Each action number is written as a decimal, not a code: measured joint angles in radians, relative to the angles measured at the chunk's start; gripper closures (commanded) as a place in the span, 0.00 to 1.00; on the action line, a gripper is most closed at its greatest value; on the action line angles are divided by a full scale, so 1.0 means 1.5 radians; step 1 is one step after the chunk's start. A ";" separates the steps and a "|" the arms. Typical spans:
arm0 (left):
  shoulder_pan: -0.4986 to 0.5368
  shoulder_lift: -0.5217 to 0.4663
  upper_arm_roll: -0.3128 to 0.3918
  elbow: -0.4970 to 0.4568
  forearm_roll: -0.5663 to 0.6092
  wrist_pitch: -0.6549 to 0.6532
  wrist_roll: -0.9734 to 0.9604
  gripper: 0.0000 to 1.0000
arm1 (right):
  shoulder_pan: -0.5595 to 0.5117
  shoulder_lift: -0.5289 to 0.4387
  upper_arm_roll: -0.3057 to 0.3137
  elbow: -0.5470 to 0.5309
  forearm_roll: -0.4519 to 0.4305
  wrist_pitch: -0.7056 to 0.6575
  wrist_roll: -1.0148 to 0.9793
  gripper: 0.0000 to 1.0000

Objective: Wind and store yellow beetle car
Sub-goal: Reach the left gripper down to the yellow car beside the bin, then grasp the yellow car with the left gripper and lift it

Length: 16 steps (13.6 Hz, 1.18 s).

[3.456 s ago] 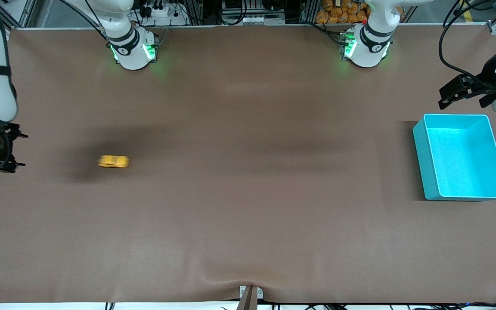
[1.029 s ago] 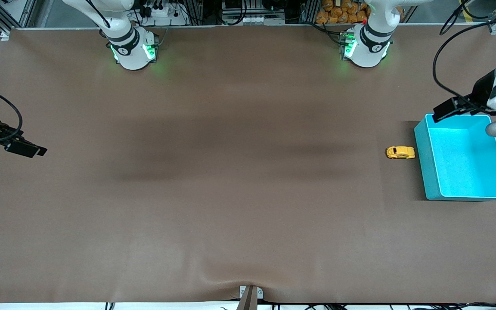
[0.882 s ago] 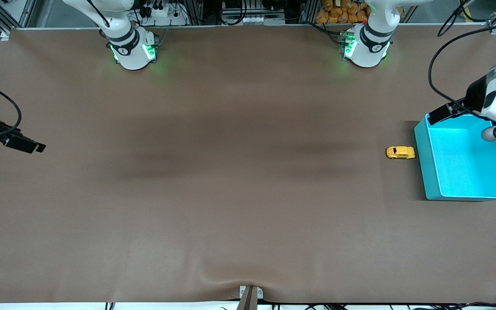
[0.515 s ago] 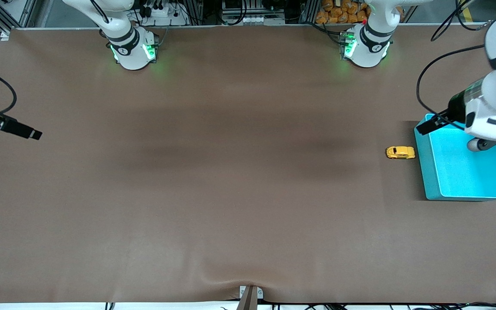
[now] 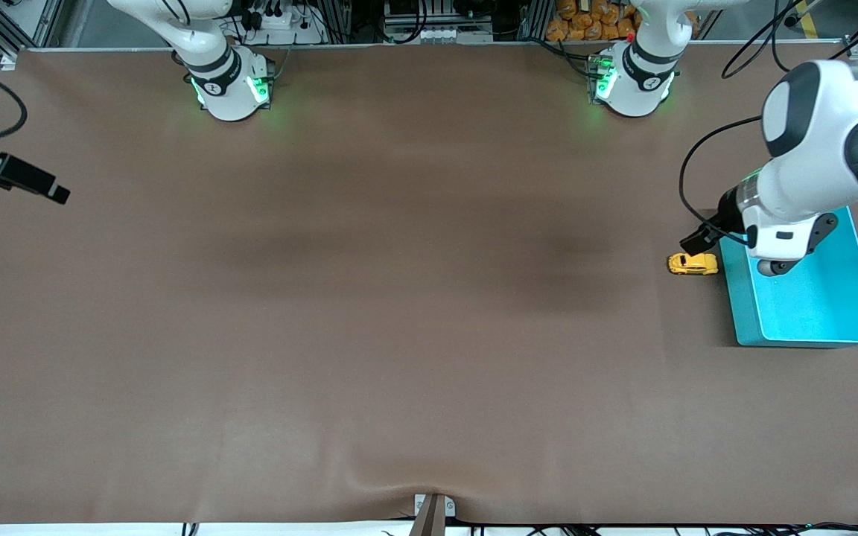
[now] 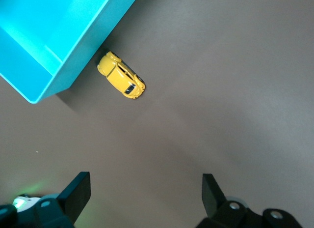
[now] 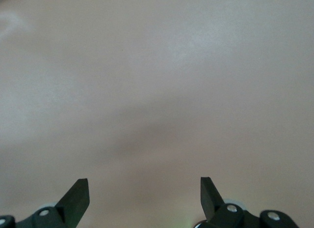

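Observation:
The yellow beetle car [image 5: 693, 263] stands on the brown table, touching the outer wall of the teal bin [image 5: 809, 316] on the side toward the right arm's end. In the left wrist view the car [image 6: 120, 82] lies against the bin's wall [image 6: 73, 56]. My left gripper [image 6: 145, 186] is open and empty, up in the air over the table beside the car; in the front view its wrist [image 5: 779, 223] hangs over the bin's edge. My right gripper [image 5: 56, 193] is open and empty [image 7: 144, 188] over bare table at the right arm's end.
The teal bin is empty inside. The two arm bases [image 5: 232, 85] [image 5: 634, 82] stand at the table's edge farthest from the front camera. The brown mat has a small ripple at its near edge [image 5: 433, 491].
The car rolled from the right arm's end across the table and stopped against the bin. My left arm then swung over the bin toward the car. My right gripper rose and shifted toward the far side of the table.

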 measured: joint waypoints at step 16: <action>0.157 0.098 0.006 -0.205 0.016 0.388 -0.208 0.00 | 0.004 0.003 -0.001 -0.009 -0.077 0.079 -0.004 0.00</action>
